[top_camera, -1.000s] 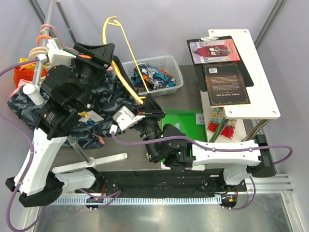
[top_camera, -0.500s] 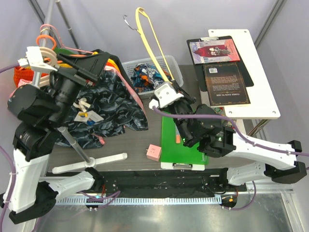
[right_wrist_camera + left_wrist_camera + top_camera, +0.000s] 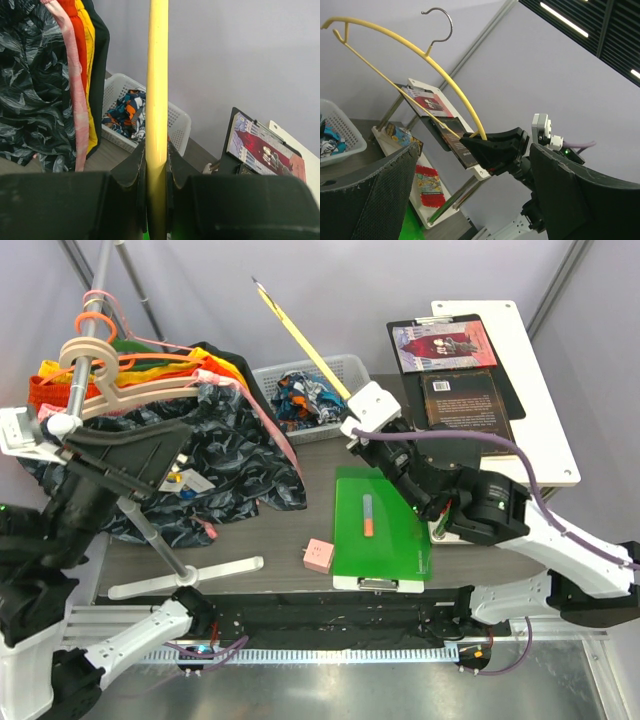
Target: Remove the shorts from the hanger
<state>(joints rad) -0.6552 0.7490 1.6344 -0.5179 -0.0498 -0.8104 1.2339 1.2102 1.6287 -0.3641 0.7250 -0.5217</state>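
The thin yellow hanger is bare and points up and away over the basket. My right gripper is shut on its lower end. In the right wrist view the yellow bar runs straight up between the closed jaws. The left wrist view shows the whole hanger with its metal hook, held by the right gripper. The printed shorts lie in the white basket, also seen in the right wrist view. My left gripper is open and empty at the far left.
A rail on a stand holds a dark navy leaf garment, an orange garment, a beige hanger and pink-orange hangers. A green clipboard, a pink box and a white shelf with books are nearby.
My right gripper has swung right and away with the hanger, which now tilts left over the basket. My left arm has drawn back to the near left, away from the rail.
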